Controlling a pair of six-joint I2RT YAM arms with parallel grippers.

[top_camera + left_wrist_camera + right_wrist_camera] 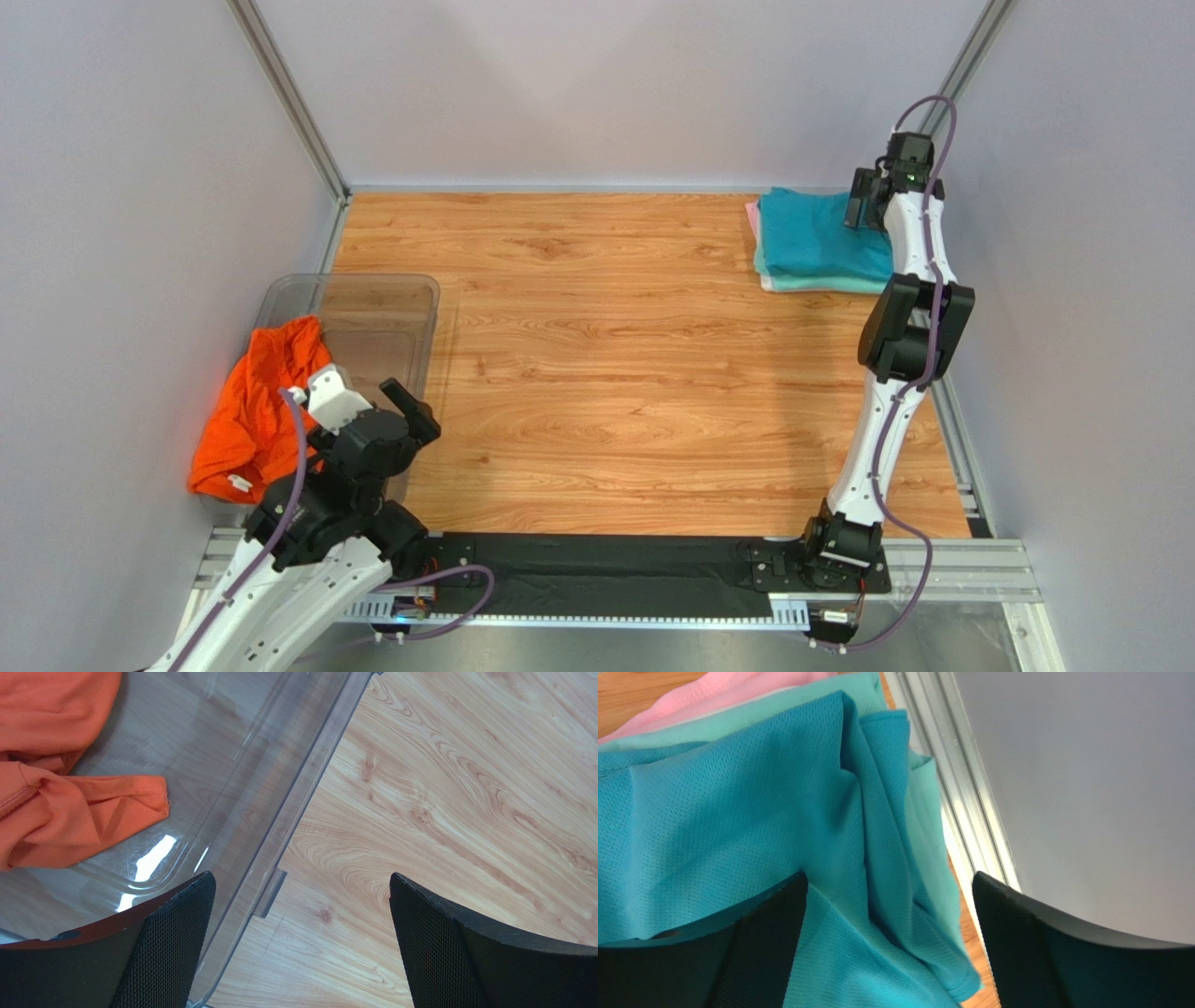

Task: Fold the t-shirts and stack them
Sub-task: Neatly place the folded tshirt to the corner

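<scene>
Orange shirt (pixel 260 406) bunched in tub (pixel 407 301), just left of left gripper (pixel 300 882). Jaws spread, empty, straddling tub rim. Left gripper far nearer. Right gripper (pixel 889 878) spread, empty, over folded stack (pixel 821 245), far-right corner.

The worktop (pixel 617 350) is warm light-brown wood with darker wavy grain. At its left are a plain bright orange shirt (pixel 253 413) and a clear, colourless tub (pixel 414 301). At the far right, a teal-blue shirt (pixel 814 238) with a fine dotted mesh weave tops a plain mint green shirt (pixel 808 703) and a pale pink shirt (pixel 724 689). The left pincer (pixel 298 882) and right pincer (pixel 889 878) are black, with finely gridded inner faces.
</scene>
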